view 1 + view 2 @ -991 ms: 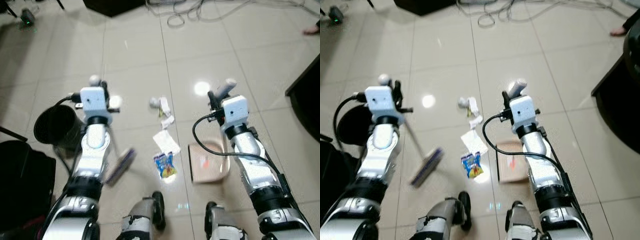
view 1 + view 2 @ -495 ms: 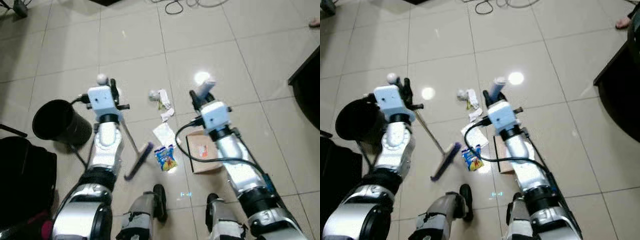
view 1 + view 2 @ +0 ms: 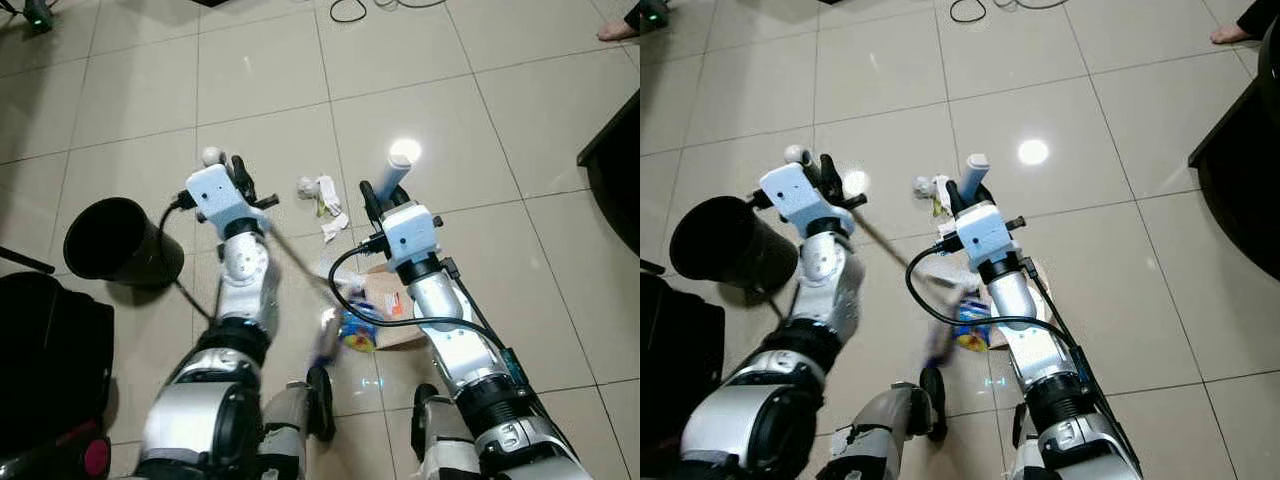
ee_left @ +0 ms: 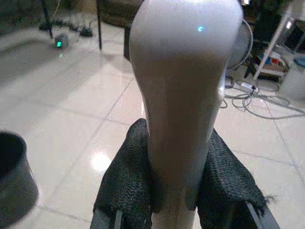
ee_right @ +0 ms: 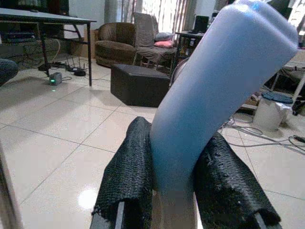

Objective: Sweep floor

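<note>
My left gripper (image 3: 233, 174) is shut on the white rounded top of the broom handle (image 4: 183, 95), its black fingers (image 4: 126, 183) on either side. The thin shaft slants down to the blurred brush head (image 3: 324, 338), which is beside a colourful wrapper (image 3: 358, 330). My right gripper (image 3: 378, 196) is shut on the dustpan's light blue handle (image 5: 214, 100). The tan dustpan (image 3: 398, 305) rests on the tiled floor under my right arm, next to the wrapper. Crumpled white paper (image 3: 320, 193) and a flat white scrap (image 3: 334, 265) lie farther out.
A black bin (image 3: 115, 240) stands on the floor at my left, with a black bag (image 3: 40, 350) nearer me. Dark furniture (image 3: 612, 175) juts in from the right. Cables (image 3: 350, 10) and a person's foot (image 3: 615, 30) are at the far edge.
The brush head has swept to the right, from well left of the wrapper to right beside it near the dustpan. The camera has shifted too.
</note>
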You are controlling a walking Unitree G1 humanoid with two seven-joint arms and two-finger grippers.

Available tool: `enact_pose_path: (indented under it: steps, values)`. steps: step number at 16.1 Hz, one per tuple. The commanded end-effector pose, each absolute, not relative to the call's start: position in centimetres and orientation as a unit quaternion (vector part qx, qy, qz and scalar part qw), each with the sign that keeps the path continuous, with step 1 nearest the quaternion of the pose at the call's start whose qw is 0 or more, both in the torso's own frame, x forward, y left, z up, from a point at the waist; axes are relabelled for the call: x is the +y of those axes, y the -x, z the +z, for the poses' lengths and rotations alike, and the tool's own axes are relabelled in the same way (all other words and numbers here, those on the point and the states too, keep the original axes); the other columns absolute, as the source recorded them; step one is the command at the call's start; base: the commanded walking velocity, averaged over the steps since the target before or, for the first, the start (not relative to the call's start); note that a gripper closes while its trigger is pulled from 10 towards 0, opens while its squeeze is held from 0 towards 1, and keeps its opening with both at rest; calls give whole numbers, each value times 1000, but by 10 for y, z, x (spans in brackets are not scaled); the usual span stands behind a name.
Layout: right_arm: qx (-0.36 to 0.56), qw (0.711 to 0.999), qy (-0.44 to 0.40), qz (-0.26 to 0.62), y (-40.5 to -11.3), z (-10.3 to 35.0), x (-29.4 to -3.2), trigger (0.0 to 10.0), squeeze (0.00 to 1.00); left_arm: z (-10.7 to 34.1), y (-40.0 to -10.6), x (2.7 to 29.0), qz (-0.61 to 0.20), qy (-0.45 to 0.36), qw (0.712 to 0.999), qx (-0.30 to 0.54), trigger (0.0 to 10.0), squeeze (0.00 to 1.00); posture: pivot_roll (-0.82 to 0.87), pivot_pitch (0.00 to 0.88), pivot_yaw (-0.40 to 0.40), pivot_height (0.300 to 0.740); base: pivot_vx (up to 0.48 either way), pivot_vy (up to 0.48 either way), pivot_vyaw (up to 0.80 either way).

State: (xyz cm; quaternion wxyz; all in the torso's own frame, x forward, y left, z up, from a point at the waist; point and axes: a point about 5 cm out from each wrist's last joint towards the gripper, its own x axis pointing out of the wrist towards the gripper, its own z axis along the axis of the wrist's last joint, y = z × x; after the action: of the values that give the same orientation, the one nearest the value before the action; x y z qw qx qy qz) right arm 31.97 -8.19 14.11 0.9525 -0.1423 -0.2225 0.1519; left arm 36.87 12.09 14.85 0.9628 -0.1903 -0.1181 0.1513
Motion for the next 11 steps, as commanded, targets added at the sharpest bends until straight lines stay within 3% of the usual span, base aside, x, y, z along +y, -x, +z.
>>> enact_pose_path:
  steps: [1,6,11]
  values:
    - [-190,967,102,138,-318,129,-78,10000,0,147,-367,129,191,228,948,-117,10000,0,37,351,169,740,0,0,0]
    - [-182,974,87,106,-324,132,-93,10000,0,176,-377,137,208,266,929,-150,10000,0,26,316,162,740,0,0,0]
    - [-183,973,90,107,-325,134,-97,10000,0,196,-385,129,163,246,941,-169,10000,0,21,295,162,740,0,0,0]
